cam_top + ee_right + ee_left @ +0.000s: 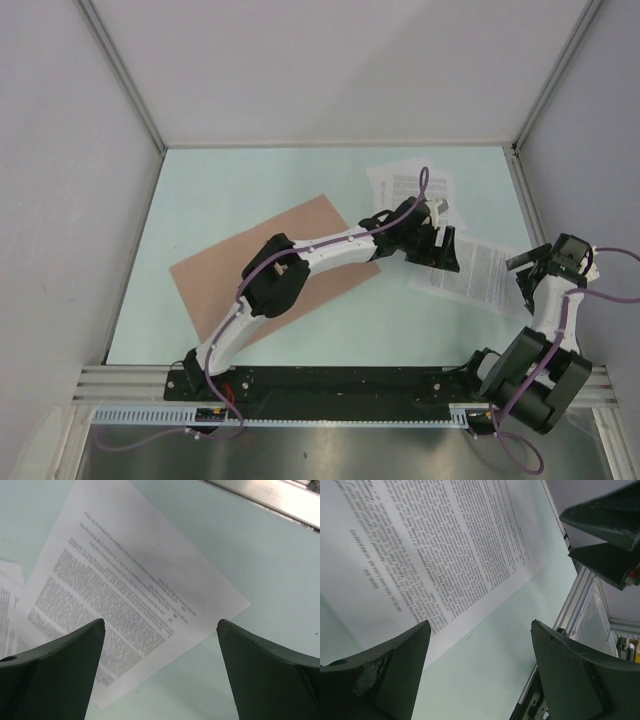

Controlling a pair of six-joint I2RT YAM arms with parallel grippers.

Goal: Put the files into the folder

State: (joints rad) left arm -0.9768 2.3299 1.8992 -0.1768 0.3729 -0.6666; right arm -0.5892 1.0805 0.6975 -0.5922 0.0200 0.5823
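The salmon-brown folder (250, 262) lies flat and closed at the table's left middle, partly under my left arm. One printed sheet (478, 275) lies at the right and another (400, 183) lies behind it. My left gripper (438, 245) is open and empty, hovering by the near sheet's left edge; that sheet shows in the left wrist view (430, 550). My right gripper (528, 270) is open and empty at the same sheet's right edge, and the sheet shows in the right wrist view (135, 595). The second sheet's corner (7, 610) shows at the left there.
Grey walls with aluminium posts (125, 75) enclose the pale green table (220, 190). An aluminium rail (330, 385) runs along the near edge. My right gripper's fingers (605, 535) show in the left wrist view near the table's right rail (575, 595).
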